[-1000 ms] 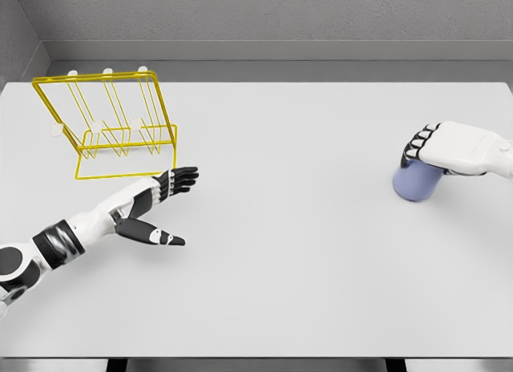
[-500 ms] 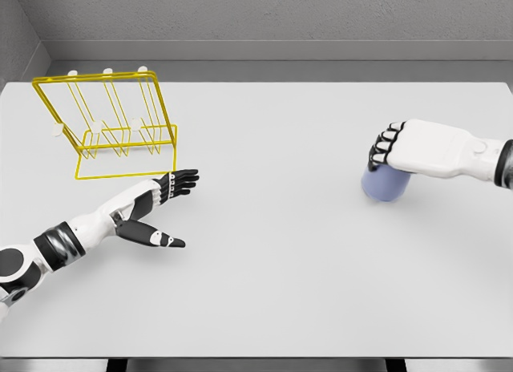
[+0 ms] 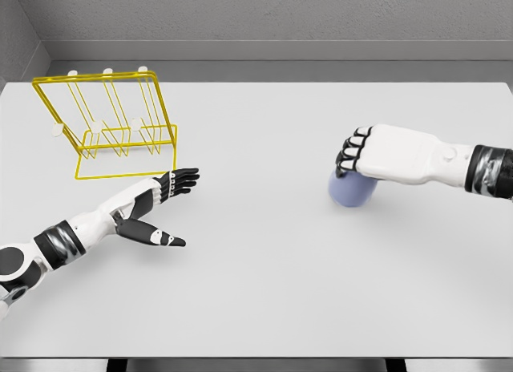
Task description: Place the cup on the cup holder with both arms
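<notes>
The cup (image 3: 351,189) is a pale blue cylinder located right of centre on the desk (image 3: 264,268). Only its lower body is visible; the upper part is covered by the right hand (image 3: 377,154). Whether the base touches the desk surface or is raised just above it cannot be determined from the head view.

The right hand is clamped on the cup from above. Its dark-jointed fingers (image 3: 353,147) curl down over the side of the cup facing the picture's left, and the white back of the hand faces upward. The right arm enters from the right edge and extends toward the desk centre.

The cup holder (image 3: 108,123) is a yellow wire rack standing at the far left of the desk, well apart from the cup. Its frame leans back, and white-tipped pegs project along its top rail.

The left hand (image 3: 164,200) is positioned just in front of the cup holder base, near but not touching it. Its fingers are extended and spread, the thumb is separated, and it holds nothing.
</notes>
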`<state>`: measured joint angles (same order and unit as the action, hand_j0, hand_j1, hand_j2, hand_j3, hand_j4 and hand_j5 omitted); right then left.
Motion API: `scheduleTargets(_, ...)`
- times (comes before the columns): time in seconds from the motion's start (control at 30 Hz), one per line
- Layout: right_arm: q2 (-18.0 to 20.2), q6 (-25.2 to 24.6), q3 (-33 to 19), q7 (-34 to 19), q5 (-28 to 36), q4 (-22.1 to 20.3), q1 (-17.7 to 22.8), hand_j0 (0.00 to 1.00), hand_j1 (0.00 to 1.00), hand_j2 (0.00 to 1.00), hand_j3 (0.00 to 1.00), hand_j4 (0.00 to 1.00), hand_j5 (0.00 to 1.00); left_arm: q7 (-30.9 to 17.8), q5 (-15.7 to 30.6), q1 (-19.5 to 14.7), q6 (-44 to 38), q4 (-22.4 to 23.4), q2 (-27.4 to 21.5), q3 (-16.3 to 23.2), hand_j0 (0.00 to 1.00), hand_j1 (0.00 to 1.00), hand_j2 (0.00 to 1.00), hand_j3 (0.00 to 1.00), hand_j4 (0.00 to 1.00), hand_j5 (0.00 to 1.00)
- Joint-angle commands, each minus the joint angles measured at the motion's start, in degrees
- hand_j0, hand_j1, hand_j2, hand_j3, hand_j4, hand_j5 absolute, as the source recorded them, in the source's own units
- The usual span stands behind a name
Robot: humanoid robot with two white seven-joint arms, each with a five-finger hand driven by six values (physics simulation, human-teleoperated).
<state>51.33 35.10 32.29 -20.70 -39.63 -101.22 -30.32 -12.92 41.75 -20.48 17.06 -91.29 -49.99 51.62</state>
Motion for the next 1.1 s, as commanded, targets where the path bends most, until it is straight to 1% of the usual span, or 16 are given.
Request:
scheduleTargets(0.0, -1.7, -0.1, 0.1, -0.7, 0.3, 0.0, 0.0, 0.58, 0.58, 0.58, 0.58, 0.58, 0.58, 0.0, -0.1, 0.0, 0.0, 0.0, 0.0, 0.0, 1.0, 1.0, 1.0, 1.0, 1.0, 1.0)
scheduleTargets(0.1, -2.4, -0.1, 1.4, -0.7, 0.3, 0.0, -0.1, 0.58, 0.58, 0.58, 0.58, 0.58, 0.58, 0.0, -0.1, 0.0, 0.1, 0.0, -0.1, 0.0, 1.0, 1.0, 1.0, 1.0, 1.0, 1.0)
scheduleTargets(0.2, -3.6, -0.1, 1.6, -0.8, 0.3, 0.0, -0.3, 0.58, 0.58, 0.58, 0.58, 0.58, 0.58, 0.0, -0.1, -0.2, 0.1, 0.0, 0.0, -0.1, 1.0, 1.0, 1.0, 1.0, 1.0, 1.0)
scheduleTargets(0.23, -4.1, -0.1, 1.8, -0.8, 0.3, 0.0, -0.7, 0.58, 0.58, 0.58, 0.58, 0.58, 0.58, 0.0, -0.1, -0.2, 0.0, 0.0, 0.3, 0.0, 1.0, 1.0, 1.0, 1.0, 1.0, 1.0)
scheduleTargets(0.3, -5.2, -0.1, 3.9, -0.8, 0.3, 0.0, -2.3, 0.58, 0.58, 0.58, 0.58, 0.58, 0.58, 0.1, -0.1, -0.3, 0.1, 0.0, 0.3, 0.0, 1.0, 1.0, 1.0, 1.0, 1.0, 1.0)
scheduleTargets(0.47, -7.5, -0.1, 5.6, -0.8, 0.3, 0.0, -3.0, 0.58, 0.58, 0.58, 0.58, 0.58, 0.58, 0.1, -0.2, -0.3, 0.1, 0.0, 0.3, -0.1, 1.0, 1.0, 1.0, 1.0, 1.0, 1.0)
scheduleTargets(0.57, -8.1, -0.1, 5.9, -0.8, 0.3, 0.0, -3.2, 0.58, 0.58, 0.58, 0.58, 0.58, 0.58, 0.2, -0.1, -0.4, 0.1, 0.0, 0.3, -0.1, 1.0, 1.0, 1.0, 1.0, 1.0, 1.0)
scheduleTargets(0.63, -9.1, -0.1, 5.9, -0.9, 0.3, 0.0, -3.4, 0.58, 0.58, 0.58, 0.58, 0.58, 0.58, 0.2, -0.1, -0.4, 0.0, 0.0, 0.3, -0.1, 1.0, 1.0, 1.0, 1.0, 1.0, 1.0)
scheduleTargets(0.7, -11.1, -0.1, 6.6, -3.6, 0.3, 0.0, -3.6, 0.58, 0.58, 0.58, 0.58, 0.58, 0.58, 0.2, -0.1, -0.5, 0.0, 0.0, 0.3, -0.1, 1.0, 1.0, 1.0, 1.0, 1.0, 1.0)
scheduleTargets(0.8, -11.5, -0.1, 6.6, -3.7, 0.3, 0.0, -3.9, 0.58, 0.58, 0.58, 0.58, 0.58, 0.58, 0.2, -0.1, -0.5, 0.0, 0.0, 0.3, -0.1, 1.0, 1.0, 1.0, 1.0, 1.0, 1.0)
scheduleTargets(0.97, -14.2, -0.1, 7.6, -4.5, 0.3, 0.0, -4.8, 0.58, 0.58, 0.58, 0.58, 0.58, 0.58, 0.2, -0.1, -0.5, -0.1, 0.1, 0.5, -0.1, 1.0, 1.0, 1.0, 1.0, 1.0, 1.0)
scheduleTargets(1.07, -15.0, -0.1, 8.1, -4.6, 0.3, 0.0, -4.9, 0.58, 0.58, 0.58, 0.58, 0.58, 0.58, 0.3, -0.1, -0.5, -0.1, 0.1, 0.5, -0.1, 1.0, 1.0, 1.0, 1.0, 1.0, 1.0)
